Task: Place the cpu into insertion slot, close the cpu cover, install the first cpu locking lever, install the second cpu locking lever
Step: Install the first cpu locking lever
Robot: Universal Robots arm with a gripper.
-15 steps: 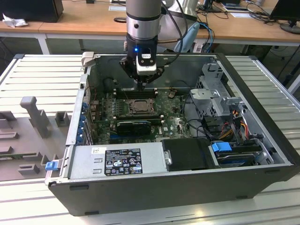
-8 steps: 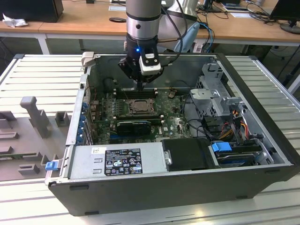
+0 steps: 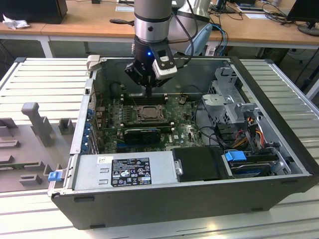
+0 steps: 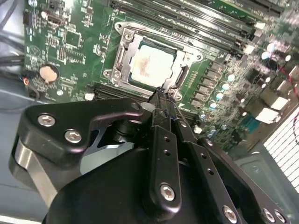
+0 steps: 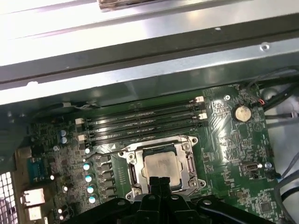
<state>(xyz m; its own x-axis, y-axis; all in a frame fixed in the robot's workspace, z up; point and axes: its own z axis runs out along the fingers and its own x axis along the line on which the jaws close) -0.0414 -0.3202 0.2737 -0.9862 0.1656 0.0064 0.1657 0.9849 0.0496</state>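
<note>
**Item: CPU socket station, open computer case, cover down**

- Gripper (image 3: 149, 93): hangs from the arm in the upper centre of the exterior view. The two black fingers are pressed together and carry nothing. In both wrist views the joined tip sits at the edge of the socket frame; whether it touches the metal cannot be told.
- Cpu (image 4: 150, 66): pale silver-beige square, lying flat inside the insertion slot (image 3: 139, 113).
- Insertion slot: silver-rimmed socket just above the middle of the exterior view, directly below the fingertips.
- Cpu cover (image 4: 120, 52): silver frame plate, folded down flat over the socket, with the chip showing through its central window.
- Green circuit board (image 3: 184, 127): surrounds the socket on the case floor.
- Memory slots (image 5: 140, 123): long, black and parallel, just beside the socket.
- Coin battery (image 5: 240, 112): round, on the board, apart from the socket.
- Power supply box (image 3: 124, 172): grey and labelled, in the lower centre of the exterior view.
- Computer case (image 3: 279, 164): lies open on a slatted metal table (image 3: 45, 79).
</note>
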